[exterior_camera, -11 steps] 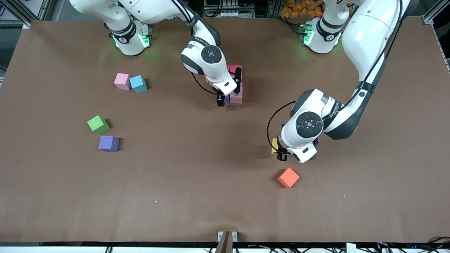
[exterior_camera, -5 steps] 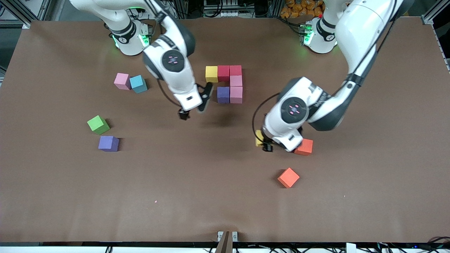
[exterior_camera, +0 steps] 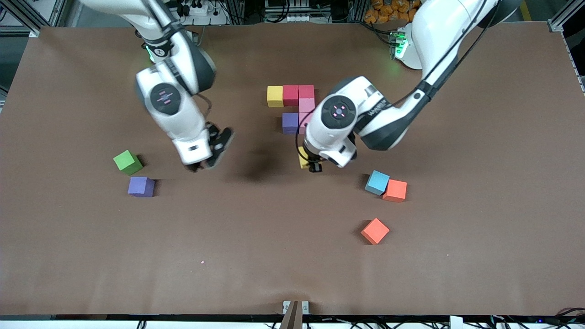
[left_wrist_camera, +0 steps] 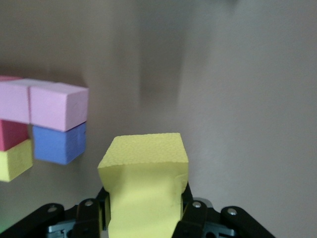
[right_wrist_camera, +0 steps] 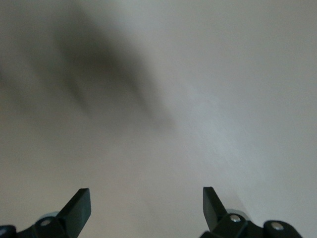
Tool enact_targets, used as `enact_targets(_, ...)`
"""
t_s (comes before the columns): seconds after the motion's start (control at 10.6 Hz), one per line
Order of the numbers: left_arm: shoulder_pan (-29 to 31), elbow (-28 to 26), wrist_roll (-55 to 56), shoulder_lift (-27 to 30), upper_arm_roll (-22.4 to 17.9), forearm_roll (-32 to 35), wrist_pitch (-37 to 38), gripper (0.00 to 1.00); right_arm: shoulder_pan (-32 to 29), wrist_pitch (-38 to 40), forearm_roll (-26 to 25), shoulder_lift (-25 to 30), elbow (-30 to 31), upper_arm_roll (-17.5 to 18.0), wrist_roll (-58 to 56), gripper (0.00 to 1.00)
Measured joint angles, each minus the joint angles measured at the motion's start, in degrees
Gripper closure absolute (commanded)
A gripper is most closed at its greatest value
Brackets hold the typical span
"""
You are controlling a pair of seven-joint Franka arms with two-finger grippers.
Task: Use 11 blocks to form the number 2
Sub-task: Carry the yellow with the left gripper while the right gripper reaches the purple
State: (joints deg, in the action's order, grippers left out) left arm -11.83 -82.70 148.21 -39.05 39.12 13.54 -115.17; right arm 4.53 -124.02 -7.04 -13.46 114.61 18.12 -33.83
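The partial number 2 lies mid-table: a yellow block (exterior_camera: 274, 96), two red blocks (exterior_camera: 290, 95), a pink block (exterior_camera: 307, 105) and a purple block (exterior_camera: 289, 122), with another pink one partly under the left arm. My left gripper (exterior_camera: 310, 166) is shut on a yellow block (exterior_camera: 303, 161) well above the table, close to the purple block's camera-side. The left wrist view shows that yellow block (left_wrist_camera: 143, 173) squeezed in the left gripper (left_wrist_camera: 143, 210), with pink (left_wrist_camera: 58, 105) and purple (left_wrist_camera: 59, 145) blocks ahead. My right gripper (exterior_camera: 208, 157) hangs open over bare table, holding nothing (right_wrist_camera: 146, 206).
Loose blocks: green (exterior_camera: 127, 162) and purple (exterior_camera: 141, 186) toward the right arm's end; light blue (exterior_camera: 377, 182) touching orange (exterior_camera: 395, 190), and another orange (exterior_camera: 374, 230) nearer the camera, toward the left arm's end.
The left gripper carried the yellow block from beside the orange blocks toward the number, uncovering light blue and orange blocks. The right gripper left the number and swung toward the green block, open.
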Motion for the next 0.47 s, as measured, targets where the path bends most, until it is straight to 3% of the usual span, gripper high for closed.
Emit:
enact_targets(0.19,-4.4,-0.8,2.5,-0.2,0.1,0.0,-0.4,0.61,-6.2,-1.0,-1.6,-0.1,0.8,0.0,-2.2,0.00)
enact_targets(0.47,-9.4,-1.9,4.0,-0.9,-0.2,0.0,-5.8,0.61,-13.3,-11.2,-11.6,-3.8,1.9,-0.1,-13.8,0.00)
